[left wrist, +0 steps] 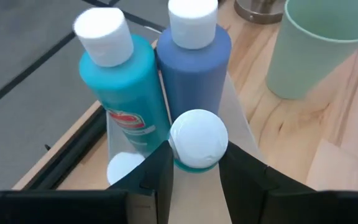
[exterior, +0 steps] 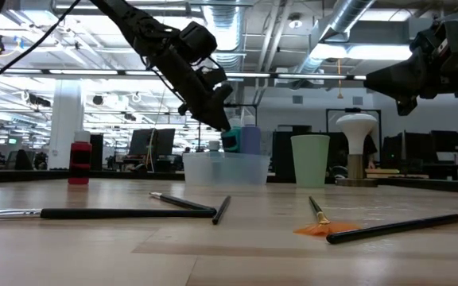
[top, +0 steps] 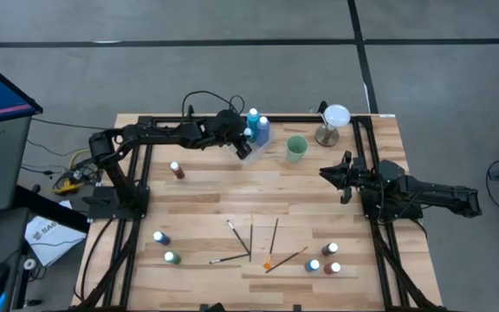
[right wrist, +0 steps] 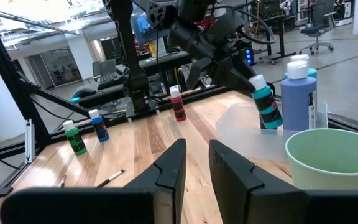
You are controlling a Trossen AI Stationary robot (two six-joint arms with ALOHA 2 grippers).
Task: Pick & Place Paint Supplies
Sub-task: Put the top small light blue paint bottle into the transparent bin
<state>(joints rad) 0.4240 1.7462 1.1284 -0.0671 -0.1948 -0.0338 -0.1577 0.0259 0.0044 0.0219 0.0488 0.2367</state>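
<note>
Both arms are black, built of chunky jointed segments on black metal frame rails fixed along the left and right edges of the pale wooden surface (top: pixel 258 191). A thin black cable loops above the left arm's forearm. The left end effector (left wrist: pixel 194 171) and the right end effector (right wrist: pixel 194 163) each carry two flat, matte black fingers with angular, stepped inner faces.

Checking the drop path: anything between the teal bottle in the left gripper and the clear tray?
Nothing visible. The left gripper holds the small teal bottle tilted over the clear tray, beside the larger teal bottle and blue bottle.
</note>
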